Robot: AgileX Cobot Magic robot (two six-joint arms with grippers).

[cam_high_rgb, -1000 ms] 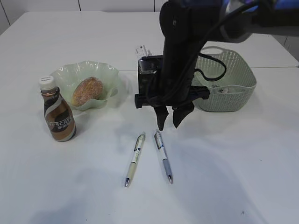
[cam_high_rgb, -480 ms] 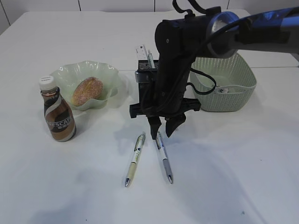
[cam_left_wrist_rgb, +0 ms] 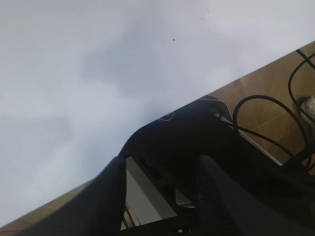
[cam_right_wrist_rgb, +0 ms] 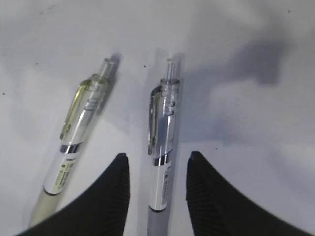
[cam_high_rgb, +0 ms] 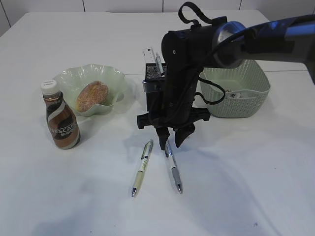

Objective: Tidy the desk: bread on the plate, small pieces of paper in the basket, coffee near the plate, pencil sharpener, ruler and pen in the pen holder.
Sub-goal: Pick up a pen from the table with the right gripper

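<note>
My right gripper (cam_high_rgb: 170, 139) hangs with jaws released astride the grey pen (cam_right_wrist_rgb: 163, 162), nothing grasped yet; I judge I should lower straight and clamp mid-barrel. Just left of the jaws lies the yellowish pen (cam_right_wrist_rgb: 74, 142), close enough to nudge. Behind them stands the pen holder (cam_high_rgb: 155, 83), basket (cam_high_rgb: 246, 103) to its right. My left gripper's (cam_left_wrist_rgb: 162, 196) jaws hang released, far off the desk (cam_high_rgb: 236, 187)

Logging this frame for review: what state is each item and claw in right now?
bread: on the plate
coffee: upright, capped, beside plate
pen holder: upright, ruler inside
basket: upright, paper scraps inside
grey pen: flat on desk, between open right claw fingers
yellowish pen: flat, untouched
left claw: open, empty
</note>
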